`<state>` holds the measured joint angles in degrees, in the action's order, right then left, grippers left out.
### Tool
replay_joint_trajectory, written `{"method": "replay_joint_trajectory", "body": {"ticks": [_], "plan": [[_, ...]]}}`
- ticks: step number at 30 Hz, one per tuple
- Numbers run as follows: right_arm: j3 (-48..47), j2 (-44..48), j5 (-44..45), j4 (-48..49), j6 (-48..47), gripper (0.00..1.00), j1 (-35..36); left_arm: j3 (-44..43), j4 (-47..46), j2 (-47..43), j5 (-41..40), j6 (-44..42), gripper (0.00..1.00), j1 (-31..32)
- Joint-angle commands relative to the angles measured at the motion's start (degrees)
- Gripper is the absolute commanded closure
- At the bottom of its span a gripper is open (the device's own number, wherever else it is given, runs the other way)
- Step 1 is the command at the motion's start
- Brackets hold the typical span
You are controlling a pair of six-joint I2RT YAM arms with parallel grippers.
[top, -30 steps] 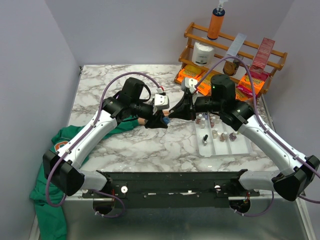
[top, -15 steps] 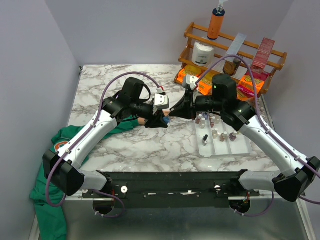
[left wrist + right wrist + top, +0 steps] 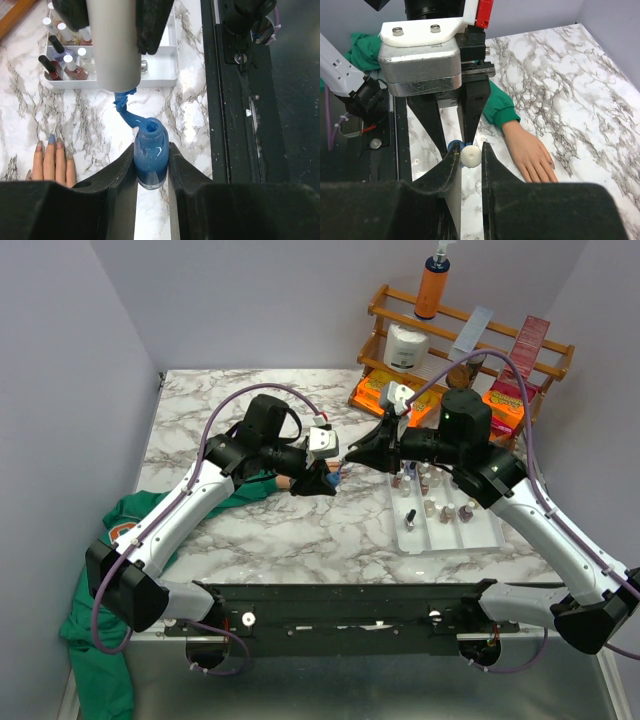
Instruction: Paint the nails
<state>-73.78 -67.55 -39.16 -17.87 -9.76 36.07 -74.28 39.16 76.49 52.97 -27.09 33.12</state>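
1. Top view: at centre frame the left hand (image 3: 325, 481) grips a small blue glass polish bottle (image 3: 331, 481). The right hand (image 3: 362, 454) hangs just upper right of it.
2. Left wrist view: the bent blue brush (image 3: 125, 107) reaches from the pale grey cap (image 3: 114, 45) to the bottle's neck. The nails (image 3: 51, 140) of the small peach-coloured fake hand (image 3: 52, 162) lie on the bench at lower left.
3. Right wrist view: the right hand pinches the cap. The step looks like loading the brush; next it must travel, dripless, to a nail.

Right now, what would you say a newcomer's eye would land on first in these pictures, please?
Probably the open blue polish bottle clamped in the left gripper mid-way across the marble table. The right gripper holds its cap just above, the blue-coated brush bent near the bottle's mouth. Next comes the small fake hand lying flat beside them in its green sleeve, then the tray of little bottles to the right.
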Motion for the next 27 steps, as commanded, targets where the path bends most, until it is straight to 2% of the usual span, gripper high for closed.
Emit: {"method": "replay_joint_trajectory", "body": {"ticks": [1, 9, 19, 27], "plan": [[-0.14, 0.66, 2.77, 1.17, 0.97, 0.99, -0.30, -0.51, -0.22, -1.08, 0.38, 0.37, 1.00, 0.19], [-0.14, 1.19, 1.45, 1.43, 1.32, 0.99, -0.30, -0.43, -0.48, -0.99, -0.15, 0.55, 1.00, 0.19], [0.48, 0.84, -5.66, 2.31, 2.99, 0.99, -0.30, -0.16, -3.21, -0.55, -1.29, 2.57, 1.00, 0.19], [1.88, 0.22, -4.27, 2.84, 3.17, 0.99, -0.30, -0.16, -3.12, -0.55, -1.20, 2.39, 1.00, 0.19]]}}
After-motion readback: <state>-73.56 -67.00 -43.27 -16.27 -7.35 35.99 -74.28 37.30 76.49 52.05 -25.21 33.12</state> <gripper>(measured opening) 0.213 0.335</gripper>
